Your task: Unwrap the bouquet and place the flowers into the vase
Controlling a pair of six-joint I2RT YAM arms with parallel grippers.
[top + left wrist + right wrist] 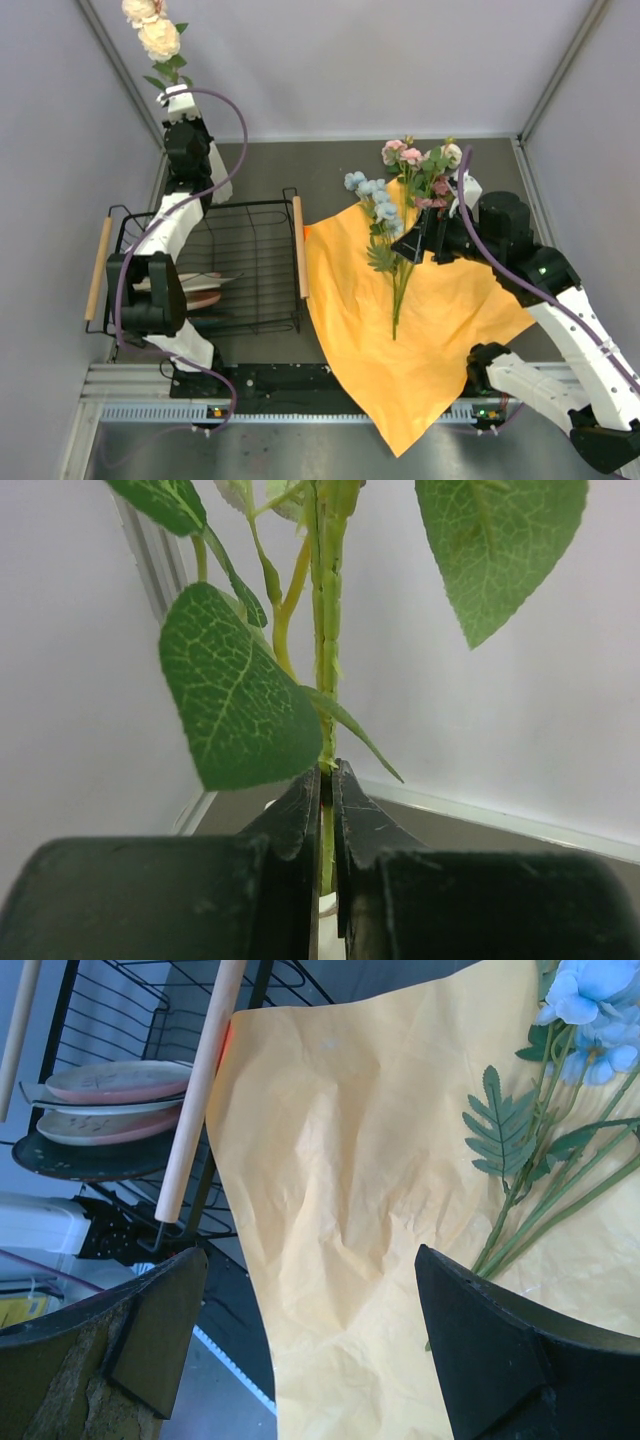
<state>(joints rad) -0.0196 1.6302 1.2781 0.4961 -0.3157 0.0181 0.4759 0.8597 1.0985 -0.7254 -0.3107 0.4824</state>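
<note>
At far left, knobbly green stem (328,630) pinched in left end effector (327,778); at right, crinkled orange paper (330,1160) beneath right end effector (312,1305), jaws wide apart.

**Rack left, flowers right**

The dish rack (250,260) sits on the left half of the table (300,165), with plates (110,1085) stacked in its near left part. The paper wrap (400,340) lies spread against the rack's right side, its near corner past the table's near edge. The flowers (400,225) lie on the wrap's far part, heads toward the far edge. One flower stem (326,630) stands above the far left corner, in the left gripper (327,775).
</note>
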